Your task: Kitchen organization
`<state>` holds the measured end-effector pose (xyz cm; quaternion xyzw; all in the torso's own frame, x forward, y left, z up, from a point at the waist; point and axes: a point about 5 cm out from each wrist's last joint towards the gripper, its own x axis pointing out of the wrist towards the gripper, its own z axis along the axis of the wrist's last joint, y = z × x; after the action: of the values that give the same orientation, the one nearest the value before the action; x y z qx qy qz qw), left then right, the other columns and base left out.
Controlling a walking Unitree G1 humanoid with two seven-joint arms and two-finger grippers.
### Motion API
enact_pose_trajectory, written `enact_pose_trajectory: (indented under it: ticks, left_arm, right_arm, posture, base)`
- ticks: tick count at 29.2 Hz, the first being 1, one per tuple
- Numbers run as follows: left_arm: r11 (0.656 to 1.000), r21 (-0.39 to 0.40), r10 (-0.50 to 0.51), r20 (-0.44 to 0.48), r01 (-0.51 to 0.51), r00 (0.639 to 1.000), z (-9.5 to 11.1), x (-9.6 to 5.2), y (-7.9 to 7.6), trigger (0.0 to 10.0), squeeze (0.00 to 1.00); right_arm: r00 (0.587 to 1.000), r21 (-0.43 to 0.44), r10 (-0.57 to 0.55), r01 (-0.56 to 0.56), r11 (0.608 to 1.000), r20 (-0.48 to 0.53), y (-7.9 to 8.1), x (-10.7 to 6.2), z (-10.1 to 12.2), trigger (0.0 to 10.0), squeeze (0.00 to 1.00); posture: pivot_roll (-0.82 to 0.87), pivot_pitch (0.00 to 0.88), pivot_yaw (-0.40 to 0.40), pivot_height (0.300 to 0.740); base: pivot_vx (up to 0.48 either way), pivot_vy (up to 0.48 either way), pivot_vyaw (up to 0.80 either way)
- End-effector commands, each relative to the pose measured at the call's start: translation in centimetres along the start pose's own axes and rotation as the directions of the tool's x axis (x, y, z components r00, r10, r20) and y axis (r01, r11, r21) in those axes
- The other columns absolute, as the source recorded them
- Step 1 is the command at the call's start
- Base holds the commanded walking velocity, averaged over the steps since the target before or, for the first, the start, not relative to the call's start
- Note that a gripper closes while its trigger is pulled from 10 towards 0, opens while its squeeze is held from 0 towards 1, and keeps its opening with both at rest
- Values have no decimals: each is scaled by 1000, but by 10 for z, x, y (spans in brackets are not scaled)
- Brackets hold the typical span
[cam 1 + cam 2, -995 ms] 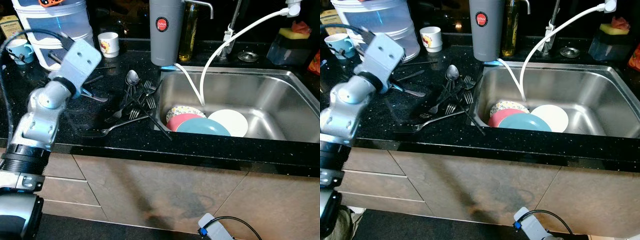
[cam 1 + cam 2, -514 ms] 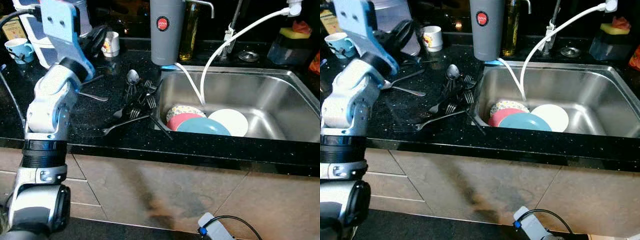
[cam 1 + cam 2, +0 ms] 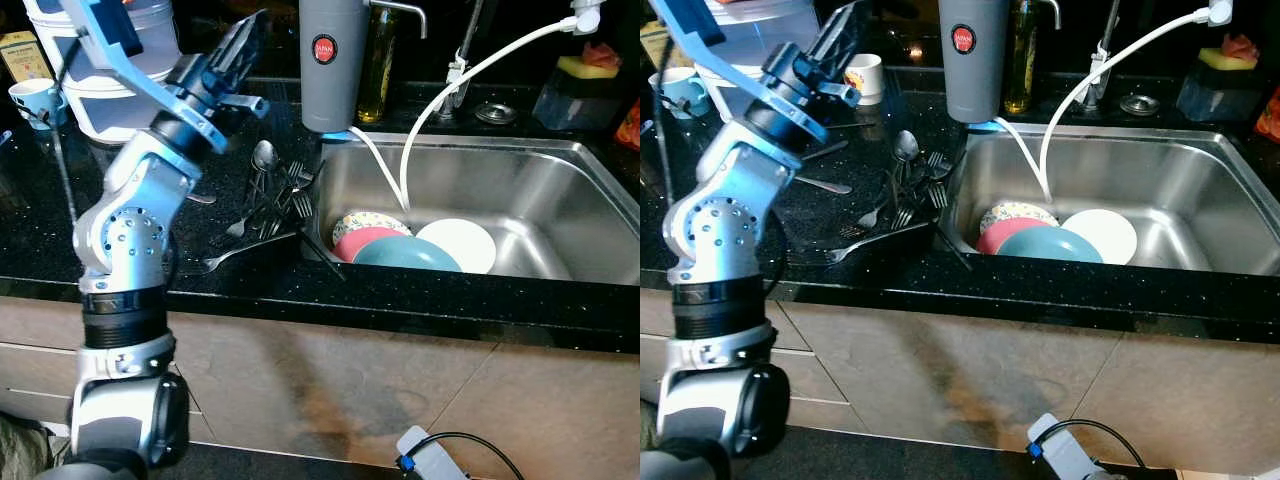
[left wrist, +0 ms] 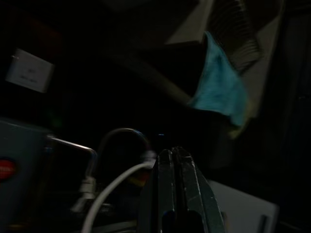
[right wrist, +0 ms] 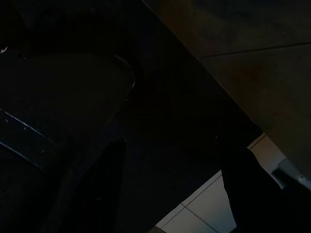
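Swinging up from the counter's left edge, our left gripper [image 3: 243, 45] now hovers, fingers together, above the cutlery pile [image 3: 272, 195] beside the sink [image 3: 560, 160]; we should open before descending.

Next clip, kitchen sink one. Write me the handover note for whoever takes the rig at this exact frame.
Left gripper: raised above the counter, fingers shut, holding nothing.
Right gripper: hangs idle by the cabinets, fingers apart.
Cutlery pile: forks and spoons lie loose on the black counter left of the sink.
Plates: stacked in the sink.
Done: nothing sorted by the look of it.
Left: cutlery and plates.
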<state>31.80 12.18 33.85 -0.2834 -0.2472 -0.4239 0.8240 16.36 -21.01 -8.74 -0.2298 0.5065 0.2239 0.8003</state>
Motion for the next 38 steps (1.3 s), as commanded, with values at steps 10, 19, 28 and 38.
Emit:
enact_pose_trajectory:
  ticks: [10,19,28,38]
  left_arm:
    - [999,-35,-38,-59,36,998,-7,8,7,0,0]
    - [919,326,277,-136,-221,951,-19,3,43,0,0]
    - [823,519,333,-113,-230,936,-7,-2,43,10000,0]
    - [597,789,408,-140,-147,902,10,-13,48,10000,0]
  right_arm:
    - [1000,-7,10,-10,1000,-8,3,1,0,10000,0]
    - [1000,-9,8,-8,1000,-9,3,1,0,10000,0]
    - [1000,-10,6,-6,1000,-7,3,1,0,10000,0]
    - [1000,-15,5,-5,1000,-3,2,1,1,10000,0]
  posture:
    - [11,0,38,740]
    - [5,2,38,740]
    - [14,0,37,740]
    - [20,0,35,740]
  base:
    - [0,0,-470]
    - [0,0,-781]
    - [0,0,-353]
    - [0,0,0]
